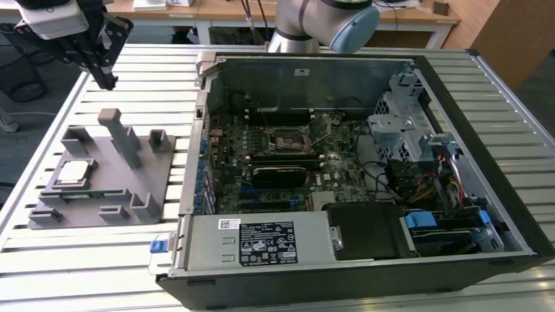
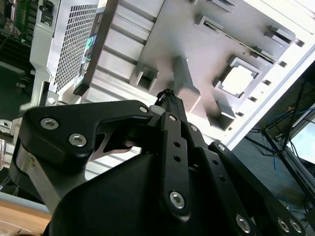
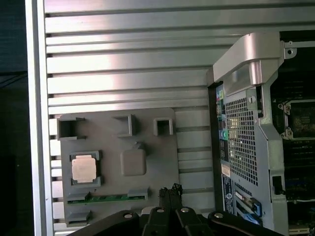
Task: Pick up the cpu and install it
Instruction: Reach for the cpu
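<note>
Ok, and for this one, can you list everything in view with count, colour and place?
cpu: one, silvery-grey, lying in the holder at the exterior view's left
memory stick: one, green, in the holder beside the cpu
holder: one, grey, on the table, next to the computer case
computer case: one, black, open, lying on the table
socket: one, dark metal frame, on the board inside the case
table: one, silver slats, under everything
arm: one, grey with a blue cap, behind the case
gripper: one, black, shut and empty, above the table beyond the holder, apart from the cpu
</note>
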Controlling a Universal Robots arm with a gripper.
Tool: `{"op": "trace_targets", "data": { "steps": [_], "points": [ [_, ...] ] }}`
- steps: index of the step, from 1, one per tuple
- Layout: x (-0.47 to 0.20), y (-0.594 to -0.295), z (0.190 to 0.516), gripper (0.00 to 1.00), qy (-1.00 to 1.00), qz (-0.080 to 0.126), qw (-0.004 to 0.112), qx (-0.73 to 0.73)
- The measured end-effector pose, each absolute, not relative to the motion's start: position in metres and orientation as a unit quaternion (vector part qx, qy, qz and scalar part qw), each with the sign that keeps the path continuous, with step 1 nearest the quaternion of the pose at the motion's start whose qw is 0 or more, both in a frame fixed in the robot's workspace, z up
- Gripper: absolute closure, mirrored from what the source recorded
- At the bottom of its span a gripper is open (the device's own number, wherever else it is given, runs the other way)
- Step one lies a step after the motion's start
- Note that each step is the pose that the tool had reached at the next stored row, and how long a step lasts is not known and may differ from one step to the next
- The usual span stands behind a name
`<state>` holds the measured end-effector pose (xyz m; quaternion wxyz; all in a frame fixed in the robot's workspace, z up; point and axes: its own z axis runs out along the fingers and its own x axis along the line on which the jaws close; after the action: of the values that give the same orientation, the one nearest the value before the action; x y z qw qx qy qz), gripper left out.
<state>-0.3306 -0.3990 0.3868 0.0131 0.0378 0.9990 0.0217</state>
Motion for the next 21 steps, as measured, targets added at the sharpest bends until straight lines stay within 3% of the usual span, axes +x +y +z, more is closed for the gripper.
{"op": "trace_targets", "data": {
  "steps": [21],
  "points": [
    [-0.387, -0.405, 0.382, 0.89, 0.999, 0.022, 0.013, 0.038]
  ]
}}
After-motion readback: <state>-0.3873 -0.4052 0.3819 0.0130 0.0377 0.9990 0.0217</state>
